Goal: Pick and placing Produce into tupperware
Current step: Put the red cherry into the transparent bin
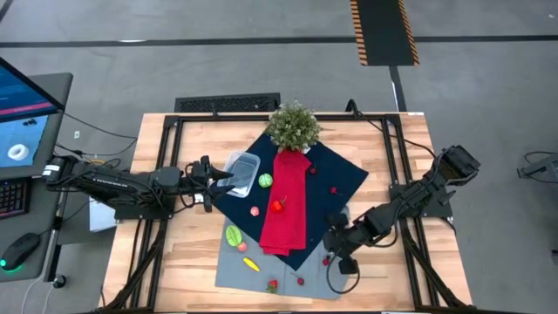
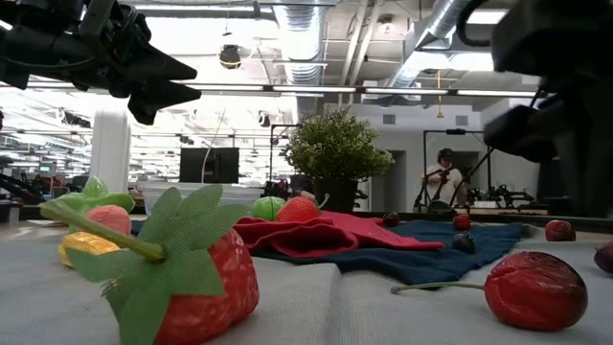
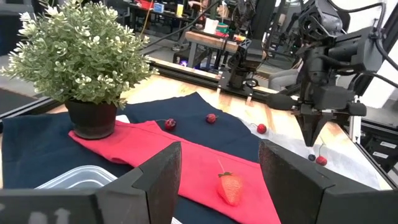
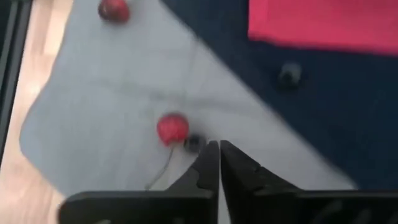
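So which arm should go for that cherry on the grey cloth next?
Right, probably. The right gripper hangs just above the grey cloth with its fingers shut, the cherry close beside its tips. The left gripper is open, across the table beside the tupperware.

Two dark jointed arms with black cables, blocky dark wedge-shaped fingers (image 3: 163, 177).

Grey concrete floor (image 1: 218, 61) surrounds the wooden counter (image 1: 392, 144); a hazard-striped mat (image 1: 382, 30) lies at one o'clock, a monitor (image 1: 22, 109) at nine. Ducts (image 2: 306, 34) run overhead.
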